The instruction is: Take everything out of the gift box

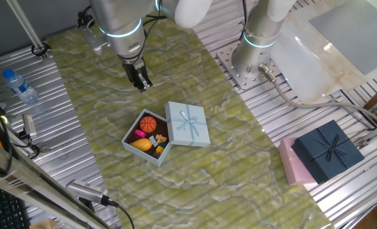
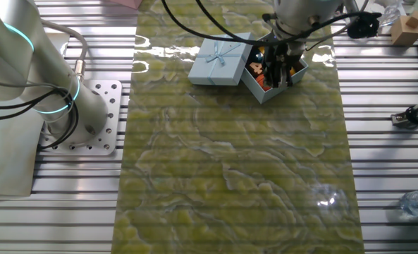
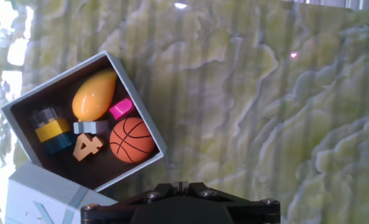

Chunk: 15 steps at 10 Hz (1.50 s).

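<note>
Hovering above the green marbled mat (image 1: 194, 184), the gripper (image 1: 141, 83) is hanging clear of everything and carrying nothing; its fingers are together. Just beside it, toward the mat's middle, the gift box (image 3: 148, 118) is sitting open, its lid (image 1: 188, 124) lying against one side. Everything is resting inside: the basketball (image 3: 132, 140), the mango-like fruit (image 3: 93, 94), the magenta piece (image 3: 121, 109), an orange figure four (image 3: 87, 147) and a few stacked small blocks (image 3: 52, 130). Judging by this, no toy is out yet; the first pick is being lined up. The next move is calling for centring over one toy, probably the basketball, and descending without snagging the box wall.
</note>
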Tool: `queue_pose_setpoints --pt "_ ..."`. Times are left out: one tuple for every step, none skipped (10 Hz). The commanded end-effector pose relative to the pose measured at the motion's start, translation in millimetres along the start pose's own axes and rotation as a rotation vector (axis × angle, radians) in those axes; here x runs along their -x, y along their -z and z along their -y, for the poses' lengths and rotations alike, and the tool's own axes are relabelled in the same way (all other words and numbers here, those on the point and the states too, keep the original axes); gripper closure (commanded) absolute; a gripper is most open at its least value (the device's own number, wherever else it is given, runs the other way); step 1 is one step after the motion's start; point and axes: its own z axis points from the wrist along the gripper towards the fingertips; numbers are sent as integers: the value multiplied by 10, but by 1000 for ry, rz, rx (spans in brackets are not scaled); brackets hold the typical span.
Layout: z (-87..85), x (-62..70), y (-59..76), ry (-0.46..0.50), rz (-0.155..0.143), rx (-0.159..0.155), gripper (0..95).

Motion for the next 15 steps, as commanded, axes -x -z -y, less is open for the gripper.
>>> queue_pose_setpoints --pt "0 -11 11 -29 -3 5 950" --pt "0 -11 11 -36 -3 6 950" --pt "0 -10 12 -39 -3 3 950" --pt "0 -10 12 -40 -3 5 950" --pt "0 -9 13 -42 -3 5 950" --pt "1 7 24 -34 -4 6 950" --pt "1 25 38 -30 -5 6 950" --pt "2 51 57 -32 -8 6 950" --pt "2 57 61 -36 -13 6 950" --pt "2 56 62 -37 -11 5 950" --pt "3 60 66 -34 -5 6 950" --pt "3 65 70 -33 -7 6 950" --pt "3 65 70 -34 -8 5 950" --pt "3 65 70 -36 -14 5 950" --pt "3 65 70 -41 -12 5 950"
